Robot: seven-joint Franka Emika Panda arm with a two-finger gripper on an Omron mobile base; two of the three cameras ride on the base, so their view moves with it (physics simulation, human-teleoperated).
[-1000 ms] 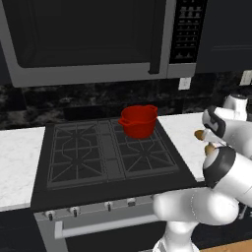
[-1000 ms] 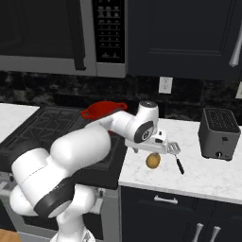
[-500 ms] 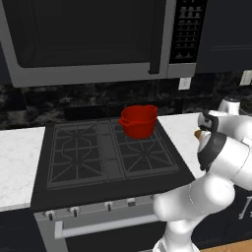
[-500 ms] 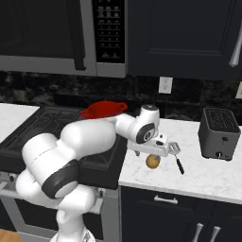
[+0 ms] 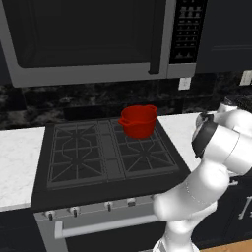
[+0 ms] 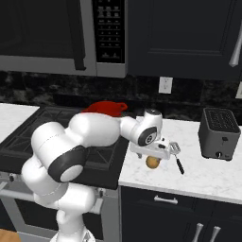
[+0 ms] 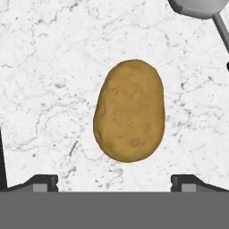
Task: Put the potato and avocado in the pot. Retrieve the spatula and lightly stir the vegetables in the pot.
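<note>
While our pincer (image 6: 156,155) hangs wide open just above the tan oval potato (image 7: 129,116) on the white marble desk (image 6: 208,172), we have nothing in the far-left red round pot (image 5: 139,120); every step remains.

A black gas stove (image 5: 106,152) sits between white marble counters (image 6: 208,172). Above the stove hangs a microwave (image 5: 93,39); behind it runs a dark stone wall (image 5: 59,101). Right of it stand a toaster (image 6: 217,134) and dark cabinets (image 6: 184,38).
</note>
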